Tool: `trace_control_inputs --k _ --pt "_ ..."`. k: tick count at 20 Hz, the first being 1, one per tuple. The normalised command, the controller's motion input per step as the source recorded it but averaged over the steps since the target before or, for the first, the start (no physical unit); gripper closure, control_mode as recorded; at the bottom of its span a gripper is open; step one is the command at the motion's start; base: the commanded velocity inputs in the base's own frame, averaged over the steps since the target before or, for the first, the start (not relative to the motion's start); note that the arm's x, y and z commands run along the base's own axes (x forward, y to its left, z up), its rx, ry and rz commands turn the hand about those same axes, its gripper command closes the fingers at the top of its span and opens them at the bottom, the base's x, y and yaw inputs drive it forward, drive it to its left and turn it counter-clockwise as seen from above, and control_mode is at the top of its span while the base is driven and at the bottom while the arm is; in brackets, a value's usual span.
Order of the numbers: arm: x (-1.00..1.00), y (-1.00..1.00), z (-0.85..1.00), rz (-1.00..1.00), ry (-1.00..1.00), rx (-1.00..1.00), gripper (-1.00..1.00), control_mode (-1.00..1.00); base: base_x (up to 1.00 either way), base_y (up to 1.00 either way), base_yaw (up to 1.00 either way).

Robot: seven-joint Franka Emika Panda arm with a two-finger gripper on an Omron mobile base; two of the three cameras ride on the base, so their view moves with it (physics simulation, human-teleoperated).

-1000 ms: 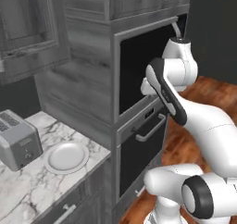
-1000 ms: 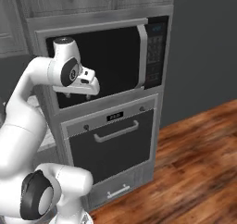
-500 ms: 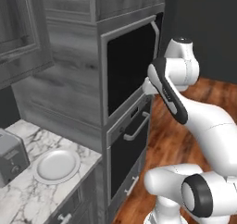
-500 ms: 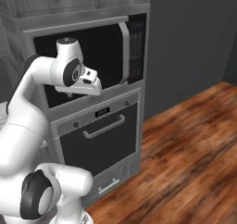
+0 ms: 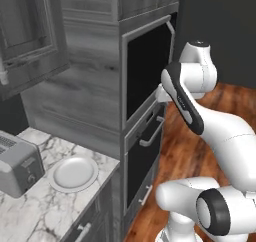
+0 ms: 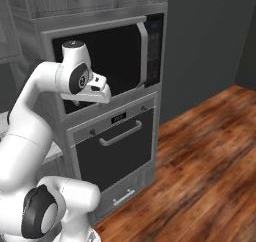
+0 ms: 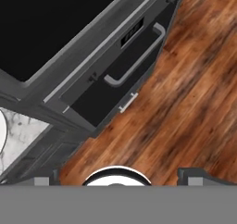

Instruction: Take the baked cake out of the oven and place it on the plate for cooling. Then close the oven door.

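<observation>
The oven door [image 6: 116,148] is sitting fully closed, its bar handle [image 7: 134,56] lying ahead of and below the gripper [image 6: 100,90], well apart. The cake is presumably sitting inside, hidden. The plate [image 5: 74,173] is waiting off to the side beside the toaster [image 5: 17,163], ready for cooling. The jaws are spread, I can tell.

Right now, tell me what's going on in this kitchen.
The white arm is held up in front of the wall unit, with its gripper near the black-glass unit, holding nothing that I can see. The oven door below is shut, its bar handle untouched, so the cake is out of sight. The plate sits bare on the marble counter beside the toaster. Nothing of the job looks done yet.
</observation>
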Motion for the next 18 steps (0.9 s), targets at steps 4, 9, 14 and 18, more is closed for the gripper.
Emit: trace_control_inputs --k 4,9,14,18 --pt "0.0 0.0 0.0 0.0 0.0 0.0 -1.0 1.0 0.01 0.41 -0.05" --pt "0.0 0.0 0.0 0.0 0.0 0.0 -1.0 1.0 0.0 0.43 -0.03" --pt "0.0 0.0 0.0 0.0 0.0 0.0 -1.0 1.0 0.0 0.38 -0.03" --pt "0.0 0.0 0.0 0.0 0.0 0.0 -1.0 1.0 -0.02 0.1 0.0"
